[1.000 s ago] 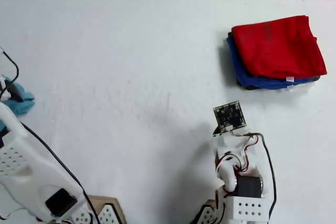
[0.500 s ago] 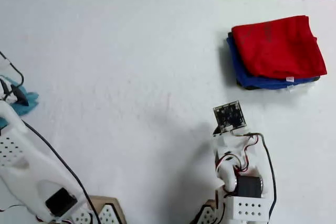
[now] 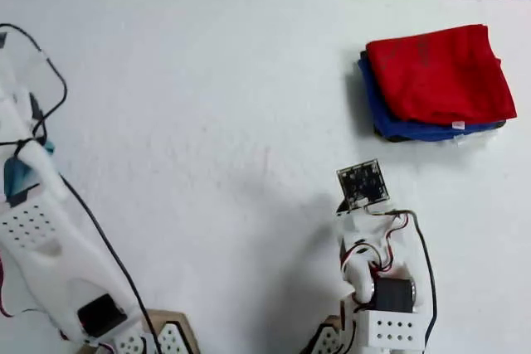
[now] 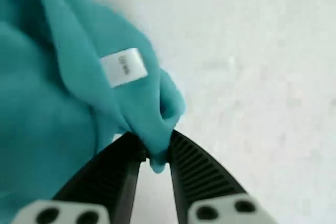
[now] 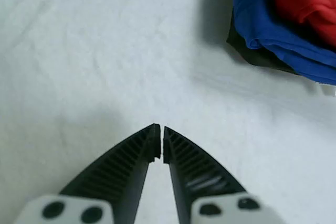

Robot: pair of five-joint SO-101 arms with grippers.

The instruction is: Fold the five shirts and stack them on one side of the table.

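High view: your left arm [image 3: 41,238] sits at 9 o'clock by the tabletop [image 3: 207,80] edge, w/ a scrap of teal shirt [image 3: 17,176] showing against it. The stack lies at 2 o'clock, red shirt [image 3: 440,72] on top, blue shirt [image 3: 386,122] under it. Your right arm [image 3: 373,279] is at 5 o'clock.

Left wrist view: left pincer [image 4: 155,153] is clamped on a fold of the teal shirt, a white label [image 4: 123,66] near the grip.

Right wrist view: right pincer [image 5: 161,141] is all but closed, holding nothing, over bare tabletop. The stack is near but apart, w/ 1 dark shirt [image 5: 257,56] at its base.
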